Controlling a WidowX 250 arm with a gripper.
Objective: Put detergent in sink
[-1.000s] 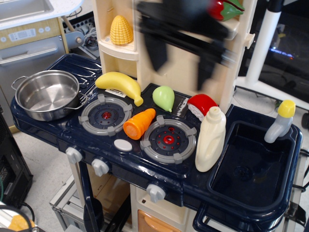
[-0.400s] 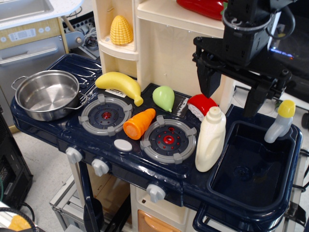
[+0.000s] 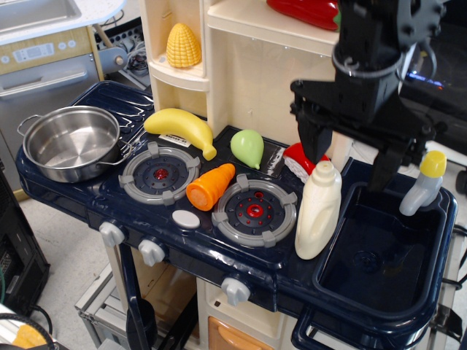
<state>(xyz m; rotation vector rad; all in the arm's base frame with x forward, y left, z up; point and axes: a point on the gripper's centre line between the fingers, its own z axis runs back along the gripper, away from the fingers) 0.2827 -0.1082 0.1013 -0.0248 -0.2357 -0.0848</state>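
My tool point(image 3: 349, 160) has dropped lower than a moment ago and now hangs just above and behind the detergent point(image 3: 318, 211), jaws spread wide and empty. The descent suggests the approach to grasp is under way. The detergent stands upright on the table point(image 3: 73, 197), at the left rim of the sink point(image 3: 379, 251). The basin lies open and bare; a grey spout point(image 3: 421, 186) occupies its far right corner.

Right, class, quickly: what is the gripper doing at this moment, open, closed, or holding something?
Gripper: open, holding nothing; its fingers hang spread above the detergent bottle and the sink edge.
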